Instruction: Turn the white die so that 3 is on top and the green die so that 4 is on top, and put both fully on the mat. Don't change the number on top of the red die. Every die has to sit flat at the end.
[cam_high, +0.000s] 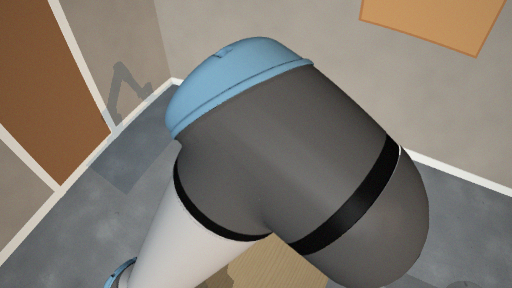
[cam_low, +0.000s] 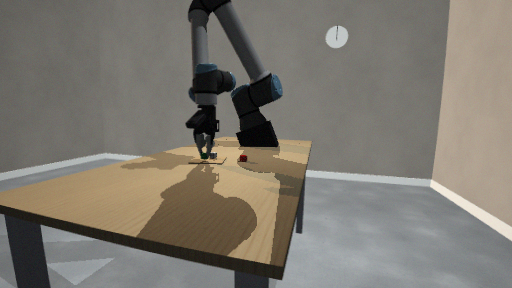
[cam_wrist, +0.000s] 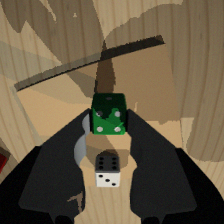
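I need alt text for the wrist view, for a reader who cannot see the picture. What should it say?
Seen from the wrist, the black gripper is shut on a green die, held over a tan mat on a wooden table. A white die sits on the mat below, its side face showing three dots.

Three dice are in view, one of each colour: one green die (cam_wrist: 108, 114), one white die (cam_wrist: 108, 172) and one red die (cam_low: 243, 158). There is one mat (cam_wrist: 150, 90) and one wooden table (cam_low: 150, 200), standing on the table's far part. One robot arm (cam_low: 245, 50) carries one gripper (cam_low: 205, 147). One round clock (cam_low: 336, 36) hangs on the far wall.
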